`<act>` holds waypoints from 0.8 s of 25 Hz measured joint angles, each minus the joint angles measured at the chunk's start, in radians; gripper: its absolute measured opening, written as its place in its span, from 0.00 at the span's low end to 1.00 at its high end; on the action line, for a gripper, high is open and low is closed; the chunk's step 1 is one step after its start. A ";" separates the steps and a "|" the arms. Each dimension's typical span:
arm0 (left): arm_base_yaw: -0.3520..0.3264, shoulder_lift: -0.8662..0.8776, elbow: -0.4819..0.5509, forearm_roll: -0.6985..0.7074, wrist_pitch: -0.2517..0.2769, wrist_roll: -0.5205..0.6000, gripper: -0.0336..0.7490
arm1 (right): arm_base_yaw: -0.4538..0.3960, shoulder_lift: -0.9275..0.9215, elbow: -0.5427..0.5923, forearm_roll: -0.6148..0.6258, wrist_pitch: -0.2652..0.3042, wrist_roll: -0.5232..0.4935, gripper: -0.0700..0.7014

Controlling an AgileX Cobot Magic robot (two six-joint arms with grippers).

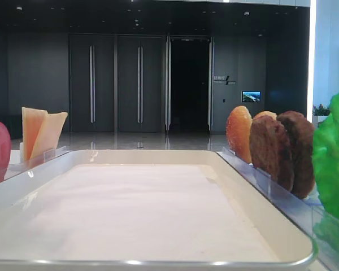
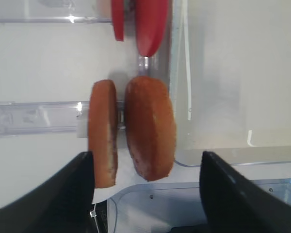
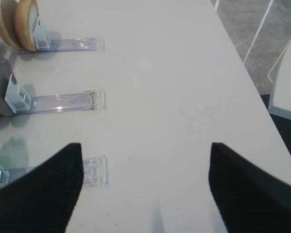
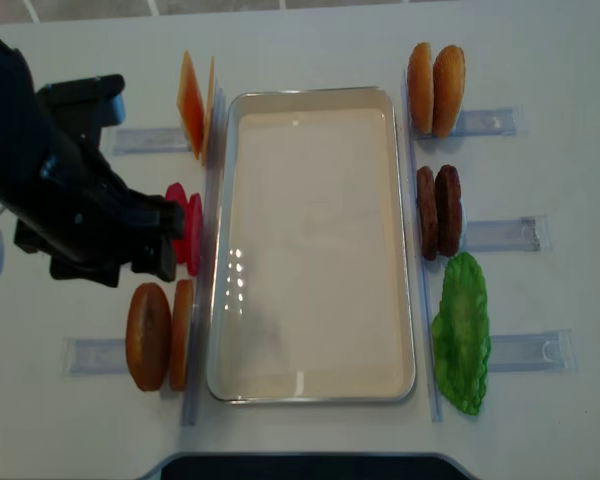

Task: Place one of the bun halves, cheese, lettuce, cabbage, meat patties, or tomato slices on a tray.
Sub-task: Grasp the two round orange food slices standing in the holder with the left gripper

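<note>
The white table (image 4: pixel 310 50) holds the cream tray (image 4: pixel 311 98) in its middle. Two bun halves (image 2: pixel 131 133) stand in a clear rack (image 2: pixel 34 118) just left of the tray. The left gripper (image 2: pixel 148 194) has its fingers wide apart, holding nothing. The right gripper (image 3: pixel 144 187) is spread too. Dark doors (image 1: pixel 116 84) fill the room behind.

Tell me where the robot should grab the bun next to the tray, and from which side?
Probably by its two flat faces, coming down from above. In the left wrist view the bun half stands on edge in the clear rack, rim up, right beside the tray. The open left gripper could straddle it, one finger slipping into the narrow gap before the second bun half.
</note>
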 joint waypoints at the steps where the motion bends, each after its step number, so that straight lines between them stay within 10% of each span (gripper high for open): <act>1: -0.027 0.004 0.000 0.002 -0.003 -0.020 0.70 | 0.000 0.000 0.000 0.000 0.000 0.000 0.79; 20: -0.119 0.196 -0.001 0.052 -0.015 -0.097 0.70 | 0.000 0.000 0.000 0.000 0.000 0.000 0.79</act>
